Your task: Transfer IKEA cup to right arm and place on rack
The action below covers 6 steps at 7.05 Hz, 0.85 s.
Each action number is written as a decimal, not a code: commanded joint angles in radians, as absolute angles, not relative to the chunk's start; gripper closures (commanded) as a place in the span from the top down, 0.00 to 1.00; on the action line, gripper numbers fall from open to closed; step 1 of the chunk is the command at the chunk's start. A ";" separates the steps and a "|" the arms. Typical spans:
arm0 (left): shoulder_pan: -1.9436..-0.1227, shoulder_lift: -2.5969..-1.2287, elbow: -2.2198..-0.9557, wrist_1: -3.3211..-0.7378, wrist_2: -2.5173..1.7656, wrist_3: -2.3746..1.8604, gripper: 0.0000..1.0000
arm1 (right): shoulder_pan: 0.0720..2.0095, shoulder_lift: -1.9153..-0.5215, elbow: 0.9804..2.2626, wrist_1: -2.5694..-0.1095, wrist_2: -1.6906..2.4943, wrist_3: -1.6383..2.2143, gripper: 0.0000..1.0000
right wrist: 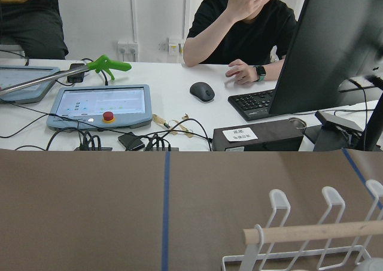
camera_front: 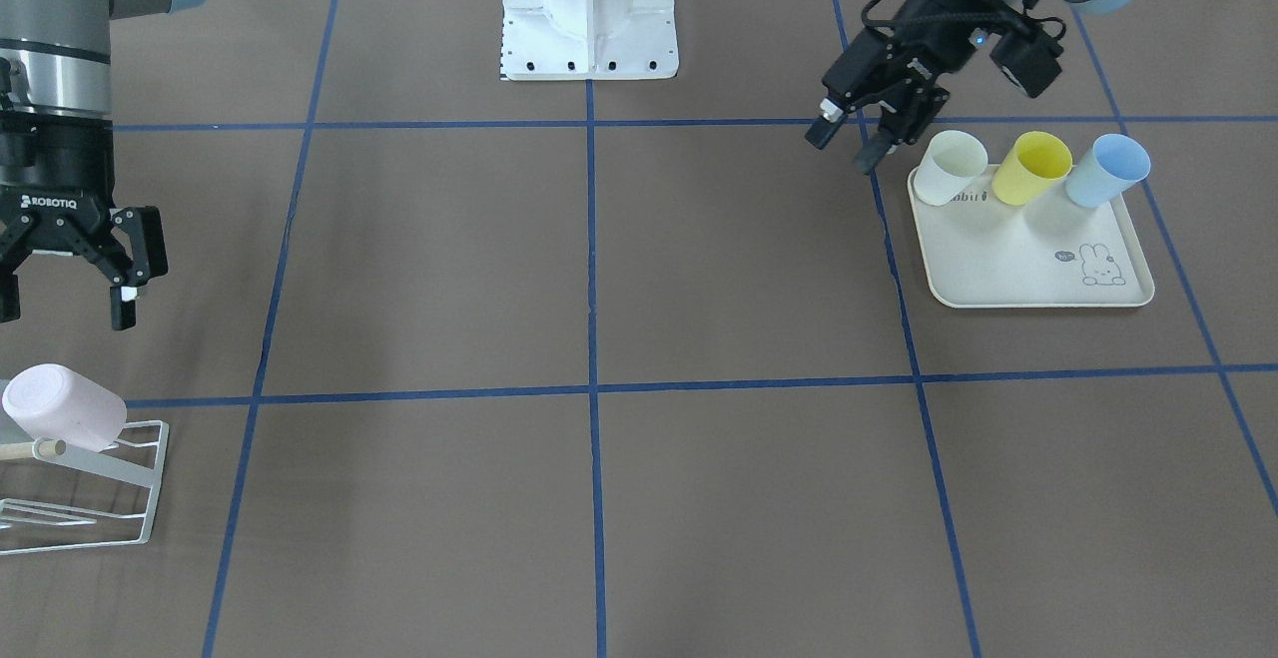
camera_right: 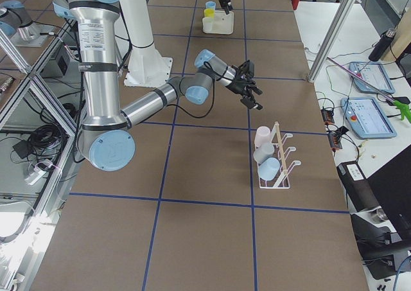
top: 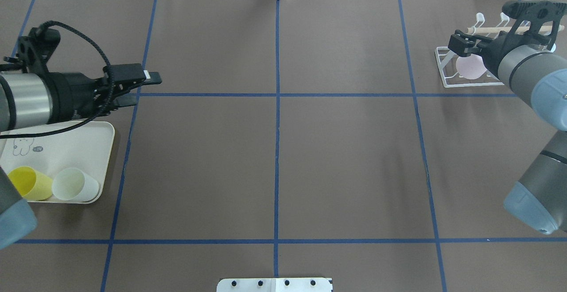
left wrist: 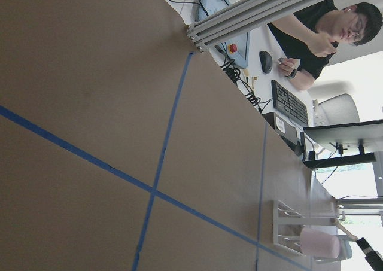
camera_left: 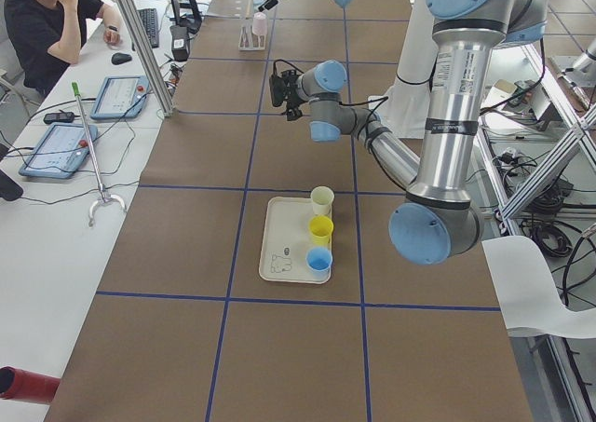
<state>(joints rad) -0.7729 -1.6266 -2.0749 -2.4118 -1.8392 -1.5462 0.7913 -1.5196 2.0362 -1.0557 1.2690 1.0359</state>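
Note:
A pink cup lies on its side on the white wire rack, against its wooden rod. My right gripper hangs just above the rack, open and empty. The exterior right view shows the pink cup with two more cups behind it on the rack. My left gripper is open and empty, well away from the white cup. That cup stands with a yellow cup and a blue cup on the cream rabbit-print tray.
The white robot base stands at the table's robot-side edge. Blue tape lines divide the brown table into squares. An operator sits at a desk with a keyboard and tablets beyond the far edge.

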 commanded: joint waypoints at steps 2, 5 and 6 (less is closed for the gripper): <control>-0.995 -1.397 -2.079 -2.301 -2.098 -1.019 1.00 | 0.788 -1.487 2.111 -1.097 1.547 1.138 1.00; -1.017 -1.264 -2.050 -2.150 -2.128 -0.625 1.00 | 0.757 -1.424 2.103 -1.098 1.644 1.287 1.00; -1.037 -1.246 -2.007 -2.135 -2.128 -0.523 1.00 | 0.733 -1.404 2.099 -1.098 1.638 1.307 1.00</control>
<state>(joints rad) -1.0178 -1.2736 -2.0455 -2.1771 -2.1249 -0.6591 0.7607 -1.4279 2.1034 -1.0982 1.6287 1.2686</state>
